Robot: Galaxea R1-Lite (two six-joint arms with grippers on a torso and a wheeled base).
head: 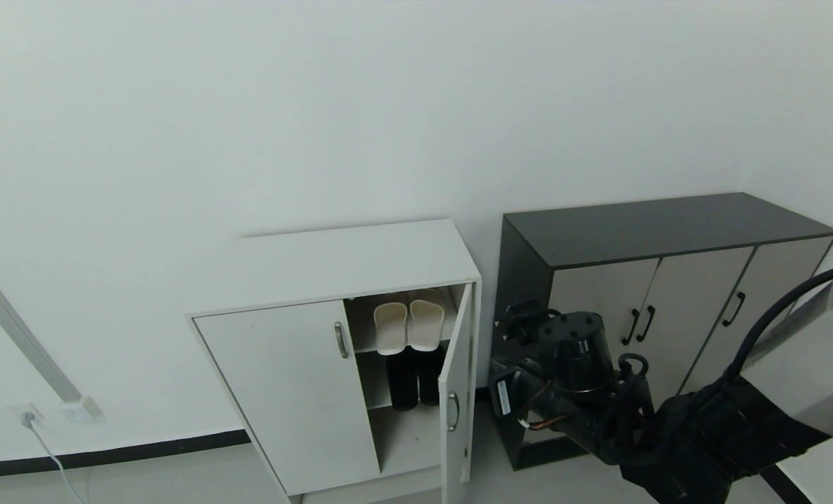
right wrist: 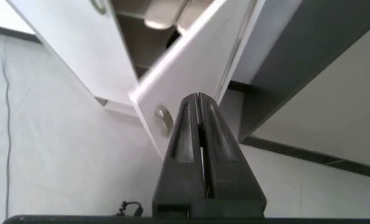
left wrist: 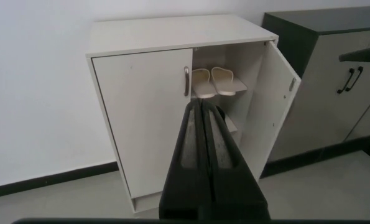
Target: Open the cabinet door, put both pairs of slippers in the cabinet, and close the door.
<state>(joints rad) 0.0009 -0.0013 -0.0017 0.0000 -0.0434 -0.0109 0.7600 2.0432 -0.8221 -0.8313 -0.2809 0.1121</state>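
White slippers point(head: 409, 325) and black slippers point(head: 413, 381) sit shelved in the cabinet point(head: 360, 259); only the open door point(head: 456, 392) is left to close. Left gripper point(left wrist: 199, 106) and right gripper point(right wrist: 199, 99) are both pinched together, empty; the right should push it.

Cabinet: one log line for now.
white slippers: top shelf | black slippers: shelf below | door: open | left gripper: shut | right gripper: shut

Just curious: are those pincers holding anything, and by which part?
Nothing: the left pincer and the right pincer are both shut on empty air.
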